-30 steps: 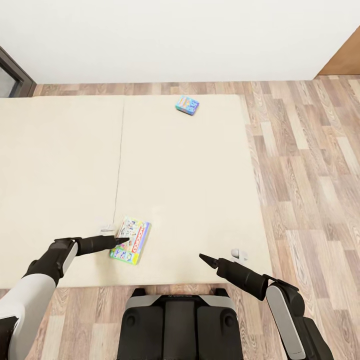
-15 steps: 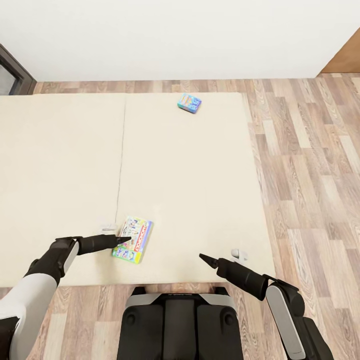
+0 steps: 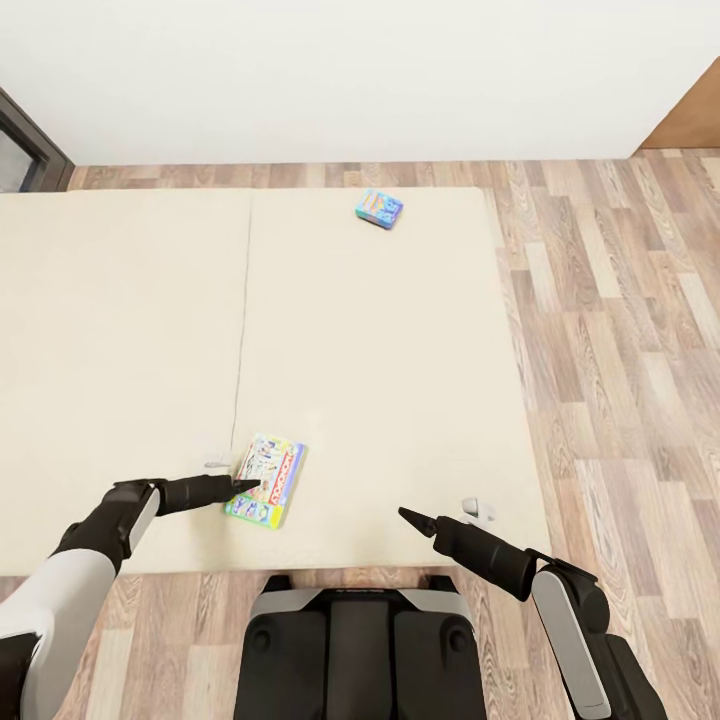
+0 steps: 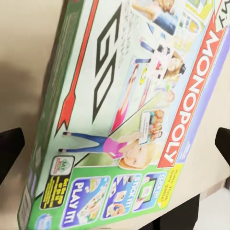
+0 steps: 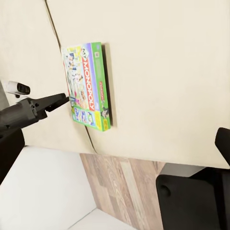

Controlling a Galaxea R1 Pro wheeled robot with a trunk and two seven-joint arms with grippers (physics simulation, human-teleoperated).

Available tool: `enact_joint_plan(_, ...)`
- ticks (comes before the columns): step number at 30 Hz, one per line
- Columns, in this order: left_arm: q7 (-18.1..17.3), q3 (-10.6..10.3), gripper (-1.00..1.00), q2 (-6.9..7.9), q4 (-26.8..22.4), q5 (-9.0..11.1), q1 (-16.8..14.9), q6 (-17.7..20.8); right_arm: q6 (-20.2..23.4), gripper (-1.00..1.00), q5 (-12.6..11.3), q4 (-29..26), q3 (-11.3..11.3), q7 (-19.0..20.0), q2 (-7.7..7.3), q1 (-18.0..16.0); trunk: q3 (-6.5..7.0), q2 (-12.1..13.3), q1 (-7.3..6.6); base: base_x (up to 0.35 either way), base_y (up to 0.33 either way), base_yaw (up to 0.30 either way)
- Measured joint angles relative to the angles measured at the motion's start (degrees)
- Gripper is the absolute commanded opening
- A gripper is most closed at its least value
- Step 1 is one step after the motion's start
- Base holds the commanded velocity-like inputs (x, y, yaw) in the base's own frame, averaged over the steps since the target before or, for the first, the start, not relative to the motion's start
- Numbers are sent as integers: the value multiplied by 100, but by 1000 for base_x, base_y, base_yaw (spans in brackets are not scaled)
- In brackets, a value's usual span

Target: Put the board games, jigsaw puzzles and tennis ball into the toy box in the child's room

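1. Hovering over the flat white-and-green printed cardboard board game [image 3: 265, 479], the left gripper [image 3: 243, 486] has its jaws apart, one dark fingertip at each side of the left wrist view with the box cover [image 4: 120, 120] spanning the gap between them.
2. The box lies flat on the plain beige mattress of the bed [image 3: 380, 380], near its front edge.
3. Risk: closing on the broad face could skid the box across the mattress, or pinch one corner so it tips out.
4. The right gripper [image 3: 405, 515] hangs above bare mattress, well apart from that box; I cannot tell how its jaws stand.
5. A smaller blue game box [image 3: 379, 208] lies far beyond both jaws.
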Motion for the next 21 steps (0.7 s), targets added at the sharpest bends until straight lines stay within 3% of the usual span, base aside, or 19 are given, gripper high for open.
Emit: enact_joint_plan(21,18,-8,100,0,1,-5,2,0,0,100,1,8,0,0,0,0,6,0,0,0,0,0)
